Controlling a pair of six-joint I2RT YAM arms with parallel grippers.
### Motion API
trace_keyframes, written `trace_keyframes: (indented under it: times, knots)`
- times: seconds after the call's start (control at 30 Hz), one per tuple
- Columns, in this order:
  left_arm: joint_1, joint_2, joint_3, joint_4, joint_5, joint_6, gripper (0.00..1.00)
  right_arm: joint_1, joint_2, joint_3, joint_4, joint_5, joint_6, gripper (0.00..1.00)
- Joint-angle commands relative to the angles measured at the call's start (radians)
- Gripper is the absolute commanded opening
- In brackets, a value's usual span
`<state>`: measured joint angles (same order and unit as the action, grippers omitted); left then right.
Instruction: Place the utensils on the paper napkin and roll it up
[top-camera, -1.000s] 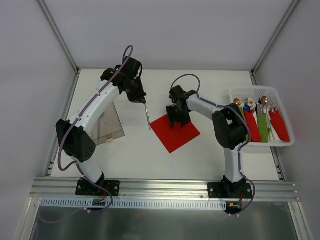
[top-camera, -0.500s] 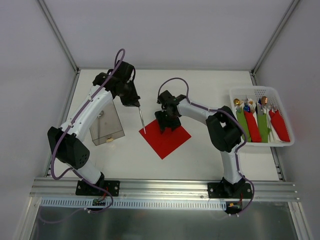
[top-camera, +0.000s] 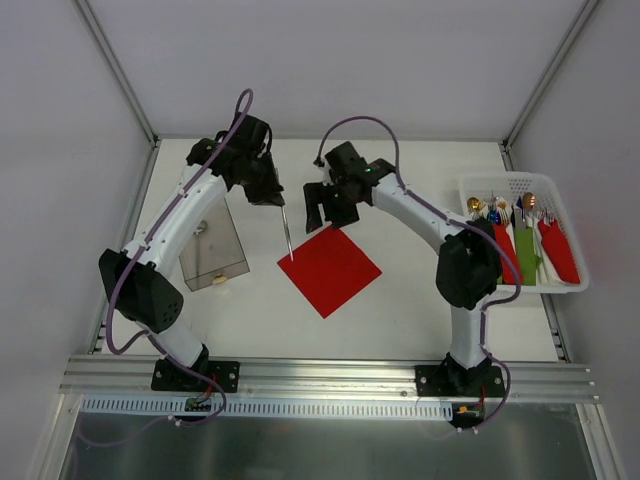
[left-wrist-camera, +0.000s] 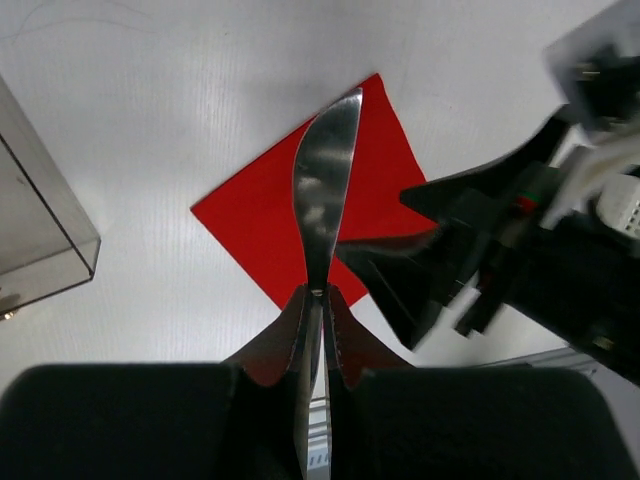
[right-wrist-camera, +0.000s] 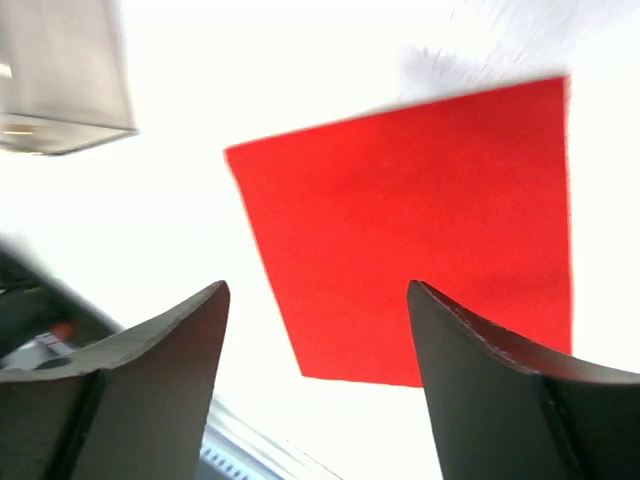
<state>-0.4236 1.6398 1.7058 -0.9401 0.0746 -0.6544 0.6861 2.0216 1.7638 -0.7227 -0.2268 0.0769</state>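
**Knife poised at the napkin's left corner**

The left claw (top-camera: 272, 192) is clamped on the handle of a silver knife (top-camera: 288, 232). The knife hangs blade-down, its tip just above the left corner of the red napkin (top-camera: 330, 270), which lies flat on the desk (top-camera: 250, 300). The right claw (top-camera: 325, 205) hovers over the napkin's far corner, fingers spread and empty. The left arm looks best placed to shift right and lay the knife down.

Knife (left-wrist-camera: 325, 190) polished metal, v. glossy; napkin (top-camera: 330, 270) matt paper; box (top-camera: 220, 255) clear smooth plastic
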Motion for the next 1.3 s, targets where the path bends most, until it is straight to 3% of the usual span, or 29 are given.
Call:
trace_keyframes:
  times: [0.0, 0.07, 0.1, 0.13, 0.27, 0.47, 0.73, 1.27]
  knots:
    - [0.000, 0.040, 0.070, 0.007, 0.079, 0.080, 0.00, -0.094, -0.158, 0.027, -0.049, -0.103, 0.003, 0.78]
    - [-0.026, 0.103, 0.119, 0.004, 0.105, 0.131, 0.00, -0.187, -0.214, -0.039, -0.049, -0.149, -0.034, 0.84]
    - [-0.036, 0.147, 0.133, 0.004, 0.109, 0.171, 0.00, -0.224, -0.228, -0.064, -0.058, -0.166, -0.069, 0.94]
    - [-0.046, 0.172, 0.156, 0.003, 0.119, 0.186, 0.00, -0.262, -0.238, -0.085, -0.070, -0.183, -0.107, 0.98]
    - [-0.078, 0.302, 0.216, -0.008, 0.169, 0.200, 0.00, -0.455, -0.256, -0.141, -0.197, -0.305, -0.224, 0.99]
    - [-0.155, 0.488, 0.353, -0.012, 0.136, 0.173, 0.00, -0.559, -0.366, -0.250, -0.287, -0.278, -0.348, 0.99]
    - [-0.190, 0.600, 0.353, -0.012, 0.065, 0.168, 0.00, -0.622, -0.475, -0.310, -0.281, -0.237, -0.364, 0.99]
    - [-0.216, 0.643, 0.304, -0.009, 0.036, 0.021, 0.00, -0.629, -0.437, -0.256, -0.281, -0.215, -0.301, 0.99]
